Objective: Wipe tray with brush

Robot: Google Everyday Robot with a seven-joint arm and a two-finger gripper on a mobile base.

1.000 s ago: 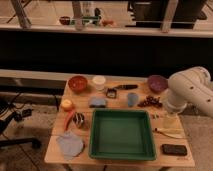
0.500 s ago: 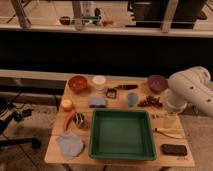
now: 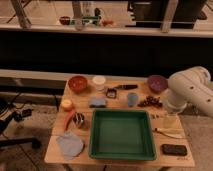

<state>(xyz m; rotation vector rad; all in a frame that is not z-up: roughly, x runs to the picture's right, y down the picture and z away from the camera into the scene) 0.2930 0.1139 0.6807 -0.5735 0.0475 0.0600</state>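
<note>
The green tray (image 3: 120,113) lies at the front middle of the wooden table, with nothing in it. Behind it, near the table's back edge, rests the brush (image 3: 121,90), its dark head to the left and its slim black handle pointing right. My white arm (image 3: 190,90) reaches in from the right. The gripper (image 3: 170,120) hangs down just past the tray's right rim, above the table. It stands open, holds nothing, and is well apart from the brush.
Along the back stand a red bowl (image 3: 78,83), a white cup (image 3: 99,81) and a purple bowl (image 3: 157,82). A blue cloth (image 3: 98,102) and dark grapes (image 3: 150,102) lie mid-table. A black block (image 3: 174,149) and pale utensil (image 3: 168,132) lie right of the tray, a grey rag (image 3: 70,144) left.
</note>
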